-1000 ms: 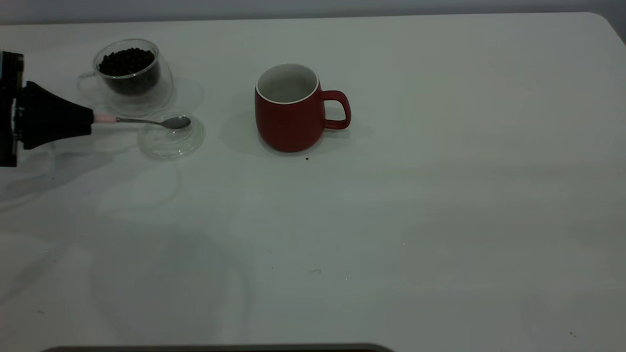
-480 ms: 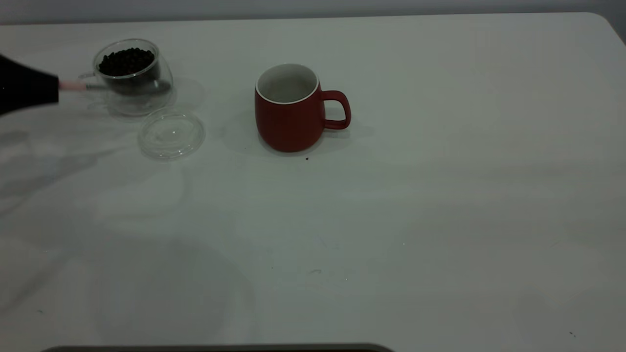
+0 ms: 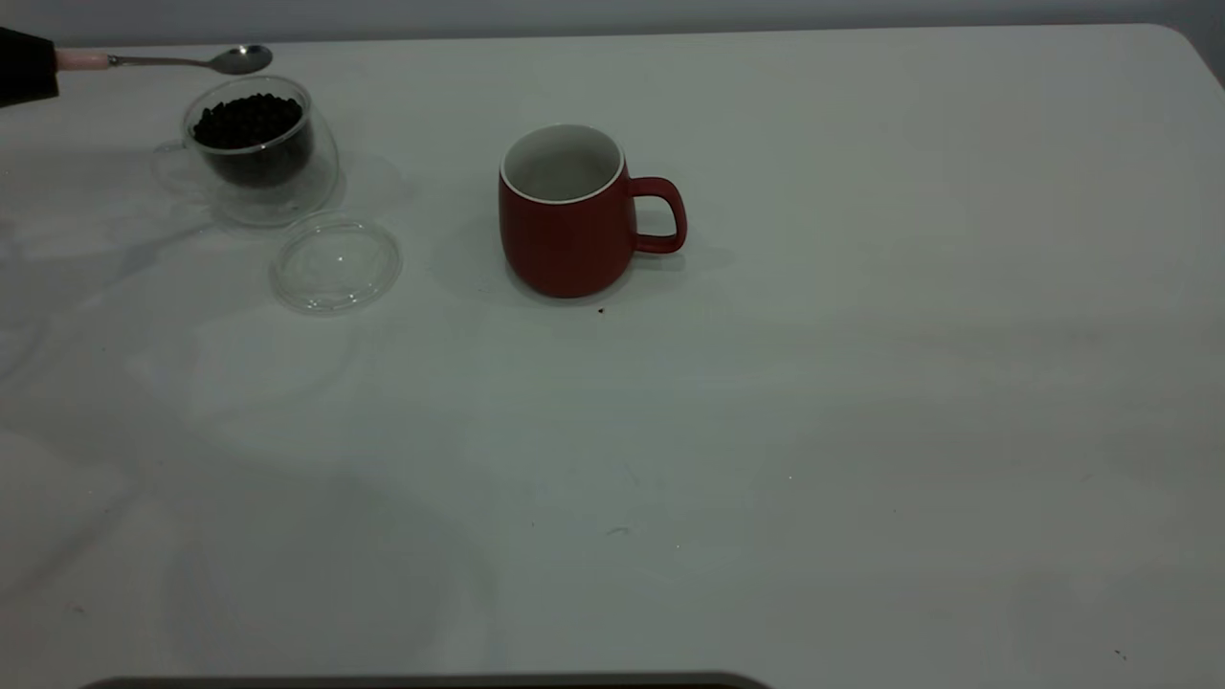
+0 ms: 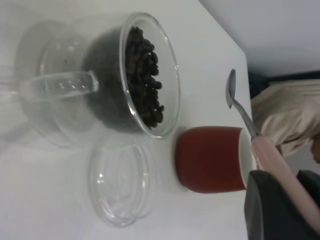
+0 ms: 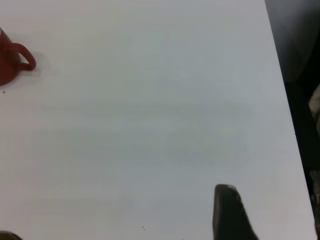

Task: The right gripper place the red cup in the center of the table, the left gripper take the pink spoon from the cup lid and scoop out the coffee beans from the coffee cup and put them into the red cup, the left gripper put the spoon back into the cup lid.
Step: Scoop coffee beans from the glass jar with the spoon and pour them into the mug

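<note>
My left gripper [image 3: 38, 67] is at the far left edge, raised, and shut on the pink spoon's handle [image 3: 81, 60]. The spoon [image 3: 239, 59] is held level, its bare metal bowl above the far rim of the coffee cup [image 3: 263, 177]. The coffee cup holds a heap of coffee beans [image 3: 247, 120]. The cup lid [image 3: 335, 263] lies bare just in front of it. The red cup [image 3: 565, 220] stands upright near the table's [image 3: 766, 431] middle, handle to the right. In the left wrist view I see the spoon [image 4: 240, 107], beans [image 4: 145, 80], lid [image 4: 120, 182] and red cup [image 4: 210, 159]. My right gripper [image 5: 227, 215] hovers off to the right.
The table's far edge and rounded right corner [image 3: 1172, 38] are at the back. A tiny dark speck [image 3: 601, 310] lies in front of the red cup. A dark strip [image 3: 431, 681] runs along the near edge.
My left gripper lifted the spoon off the cup lid and carried it up and back, past the coffee cup's side to above its rim. The lid now lies bare.
</note>
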Controlling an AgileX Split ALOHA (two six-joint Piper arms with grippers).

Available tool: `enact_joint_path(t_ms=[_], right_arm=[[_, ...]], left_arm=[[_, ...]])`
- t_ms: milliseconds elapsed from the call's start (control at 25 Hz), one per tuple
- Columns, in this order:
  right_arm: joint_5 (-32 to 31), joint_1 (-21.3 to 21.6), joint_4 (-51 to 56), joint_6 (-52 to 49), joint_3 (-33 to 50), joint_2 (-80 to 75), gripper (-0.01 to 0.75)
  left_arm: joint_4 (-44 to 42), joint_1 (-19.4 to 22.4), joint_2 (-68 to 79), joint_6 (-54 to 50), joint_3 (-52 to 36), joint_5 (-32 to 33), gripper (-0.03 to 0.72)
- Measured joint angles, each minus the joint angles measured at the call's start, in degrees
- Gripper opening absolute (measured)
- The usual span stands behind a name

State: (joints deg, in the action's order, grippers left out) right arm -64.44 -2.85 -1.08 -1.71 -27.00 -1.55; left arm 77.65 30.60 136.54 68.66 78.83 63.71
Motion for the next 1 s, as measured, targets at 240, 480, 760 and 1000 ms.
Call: enact_joint_path(t_ms=[240, 480, 760, 1000], right_arm=[[0.0, 0.0, 0.0, 0.0, 0.0, 0.0, 0.436], [0.0, 0.0, 0.0, 0.0, 0.0, 0.0, 0.436], [0.0, 0.0, 0.0, 0.0, 0.0, 0.0, 0.436], [0.0, 0.0, 0.0, 0.0, 0.0, 0.0, 0.436]], left_arm=[[0.0, 0.0, 0.0, 0.1, 0.0, -7.5, 0.127], [0.0, 0.0, 0.0, 1.5, 0.0, -11.5, 0.127], [0.0, 0.0, 1.0, 2.9, 0.0, -11.5, 0.127], [0.0, -0.1, 1.7, 3.1, 0.0, -11.4, 0.127]])
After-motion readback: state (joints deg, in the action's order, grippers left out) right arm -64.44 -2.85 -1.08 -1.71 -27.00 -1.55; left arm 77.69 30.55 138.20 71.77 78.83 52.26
